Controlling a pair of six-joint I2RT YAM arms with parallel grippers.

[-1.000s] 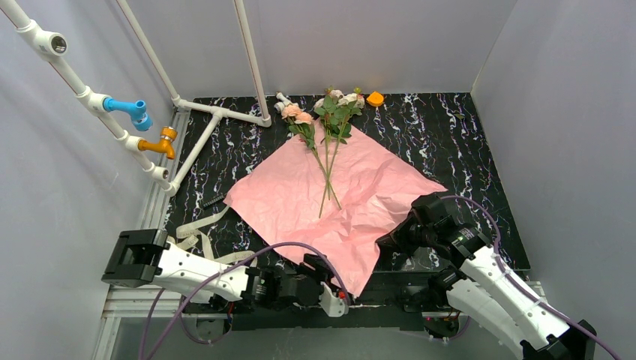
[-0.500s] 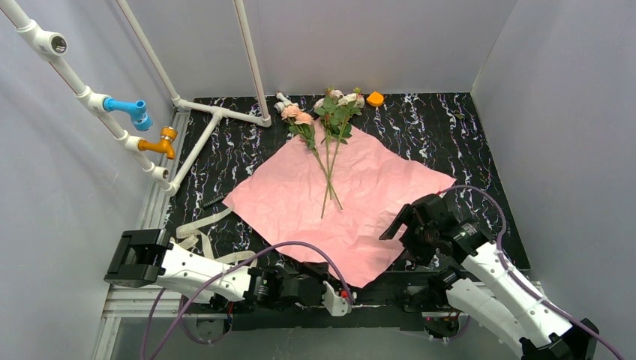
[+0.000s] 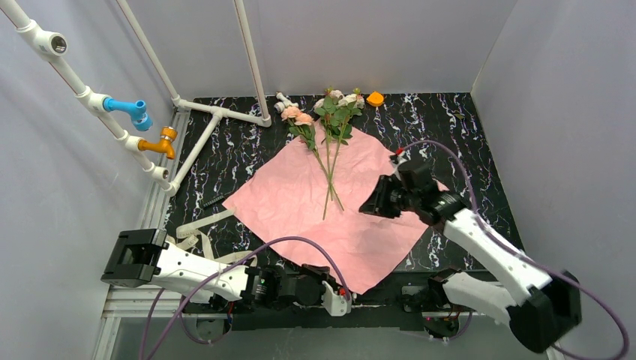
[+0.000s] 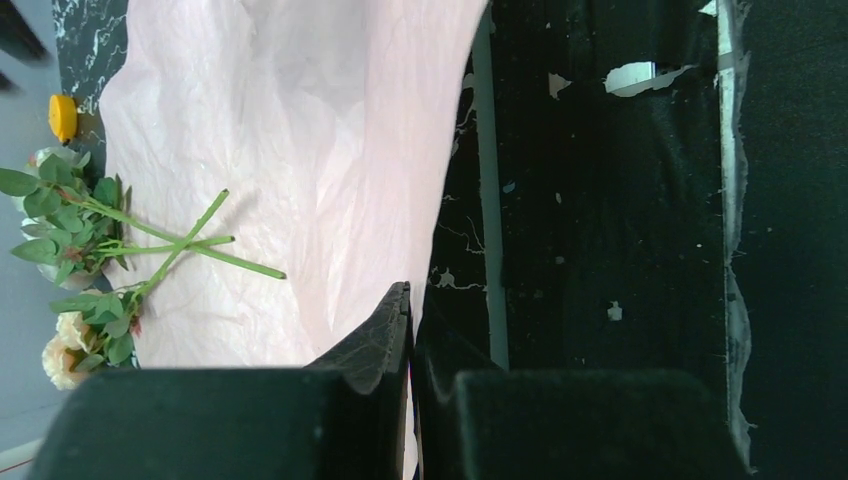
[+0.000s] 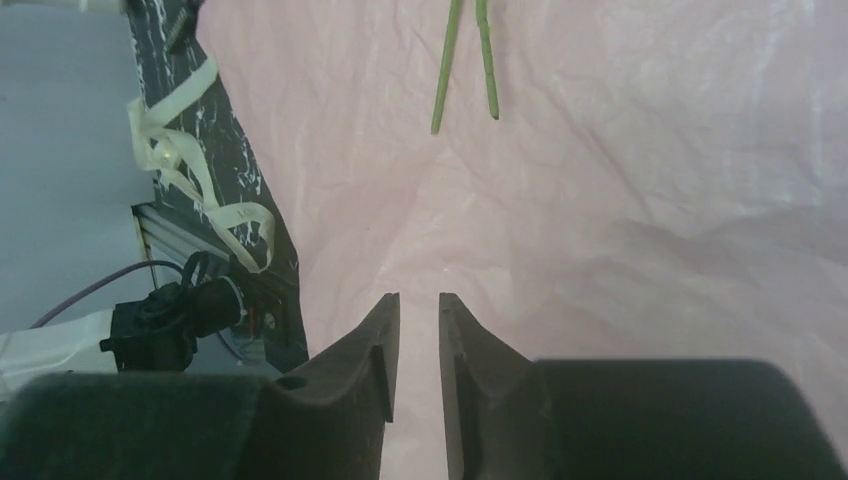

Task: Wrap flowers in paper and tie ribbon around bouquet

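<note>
Lying on marbled table [image 3: 465,127], paper [image 3: 352,187] seems clamped in left tool [image 4: 411,292]; right tool [image 5: 419,300] ajar.

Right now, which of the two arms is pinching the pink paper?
The left end effector, shut on the near corner of the paper; the right end effector hovers over it, gripping nothing.

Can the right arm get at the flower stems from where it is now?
Probably yes: the right gripper hovers over the paper, jaws slightly apart, with the flower stems lying bare just ahead.
</note>
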